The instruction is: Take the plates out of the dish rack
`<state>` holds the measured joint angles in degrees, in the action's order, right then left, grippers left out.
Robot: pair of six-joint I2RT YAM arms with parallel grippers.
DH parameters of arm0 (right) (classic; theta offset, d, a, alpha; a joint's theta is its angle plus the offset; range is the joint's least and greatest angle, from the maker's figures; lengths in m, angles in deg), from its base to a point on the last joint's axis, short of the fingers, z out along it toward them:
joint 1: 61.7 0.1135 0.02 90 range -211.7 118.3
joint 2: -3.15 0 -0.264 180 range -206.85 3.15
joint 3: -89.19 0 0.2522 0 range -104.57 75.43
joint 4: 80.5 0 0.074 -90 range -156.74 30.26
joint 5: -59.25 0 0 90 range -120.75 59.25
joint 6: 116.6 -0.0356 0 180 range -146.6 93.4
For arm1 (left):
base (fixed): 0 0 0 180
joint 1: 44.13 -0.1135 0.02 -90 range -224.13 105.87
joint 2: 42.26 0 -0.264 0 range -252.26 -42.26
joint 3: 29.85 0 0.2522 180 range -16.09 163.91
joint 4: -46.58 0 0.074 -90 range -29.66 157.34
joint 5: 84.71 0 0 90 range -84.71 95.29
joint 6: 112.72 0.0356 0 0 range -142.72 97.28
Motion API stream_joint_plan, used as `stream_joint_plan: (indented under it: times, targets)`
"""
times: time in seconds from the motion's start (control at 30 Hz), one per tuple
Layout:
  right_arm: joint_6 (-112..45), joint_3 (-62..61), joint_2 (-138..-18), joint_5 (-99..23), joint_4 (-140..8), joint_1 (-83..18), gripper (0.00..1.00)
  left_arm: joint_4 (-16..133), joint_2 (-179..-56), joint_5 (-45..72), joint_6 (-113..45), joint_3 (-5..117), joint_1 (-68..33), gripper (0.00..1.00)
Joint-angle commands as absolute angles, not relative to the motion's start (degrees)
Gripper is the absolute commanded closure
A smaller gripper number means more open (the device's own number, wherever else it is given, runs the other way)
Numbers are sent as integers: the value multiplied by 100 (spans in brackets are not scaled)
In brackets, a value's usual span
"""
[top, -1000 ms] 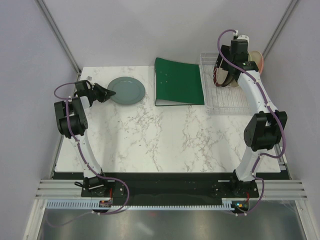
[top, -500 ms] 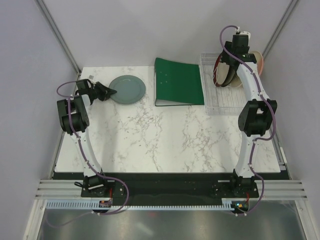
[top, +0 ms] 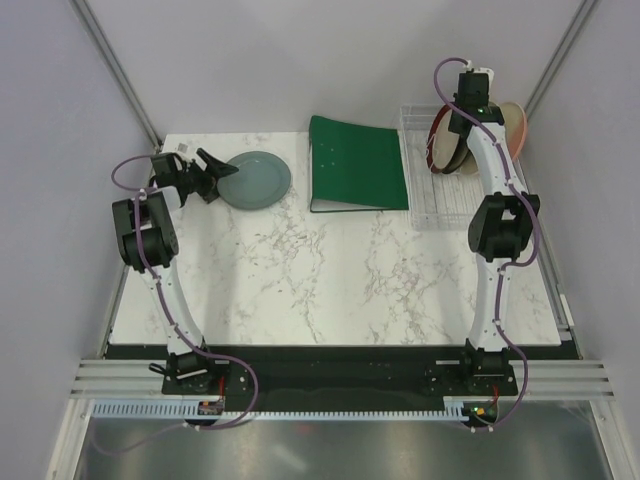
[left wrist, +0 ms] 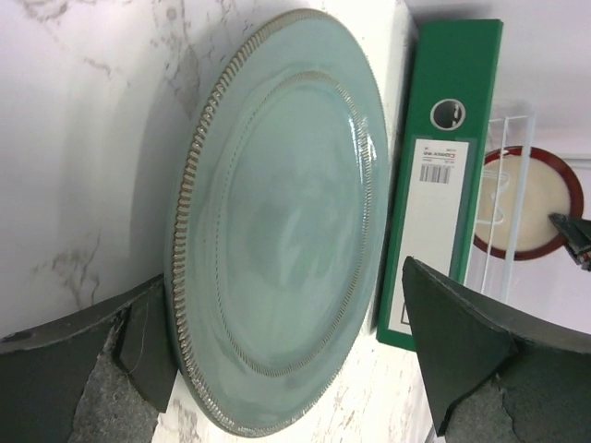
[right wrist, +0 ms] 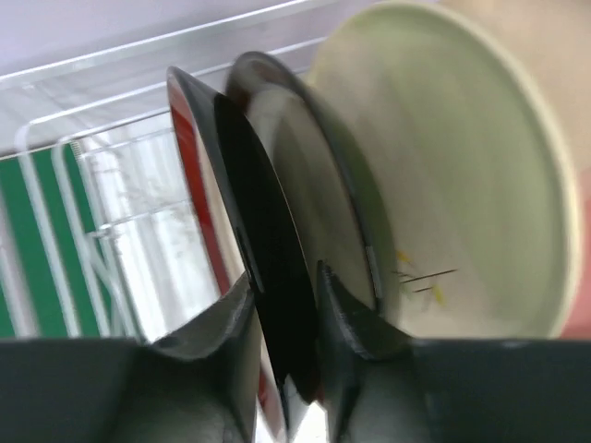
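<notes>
Since the earlier frame the right arm has straightened farther back over the clear ribbed plastic dish rack [top: 452, 208] at far right. The right gripper [right wrist: 283, 281] pinches the upright dark-red-rimmed plate [right wrist: 192, 157], which faces left. The left gripper [top: 219, 163], fingers spread, has risen beside the glossy, bead-edged slate-grey plate [top: 256, 181], flat on the marble table [top: 330, 280].

Grey plate [left wrist: 286, 221] flat on marble table [left wrist: 83, 138], ribbed rim, beaded inner ring. Left gripper [left wrist: 291, 323] spread wide: 2 dark fingers [left wrist: 83, 369], 1 at each side of plate's near edge; contact unclear. Beyond plate, just beside it: green binder [left wrist: 457, 83], white barcode label [left wrist: 434, 212], finger hole. Past binder: white-wire dish rack [left wrist: 503, 138] holding upright red-rimmed plate [left wrist: 531, 203], beige centre.
</notes>
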<state>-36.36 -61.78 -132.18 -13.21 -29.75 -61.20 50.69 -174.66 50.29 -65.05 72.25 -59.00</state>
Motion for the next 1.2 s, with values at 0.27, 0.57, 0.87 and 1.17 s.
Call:
stream_joint_plan:
  times: [0.27,0.57,0.87,1.17]
  targets:
    - [-3574,-6441,-13502,-870,-3035,-6108,100,6175,-16031,3237,-5639,6048,-5898,0]
    - [-3557,-5765,-12765,-834,-3693,-6082,100,6289,-15292,3201,-5498,6012,-5855,0]
    - [-3451,-5800,-12254,-949,-3730,-6038,100,6245,-14773,3640,-5568,5862,-5626,0]
    - [-3284,-5782,-11894,-983,-3835,-6003,100,6219,-14588,3737,-5586,5915,-5187,0]
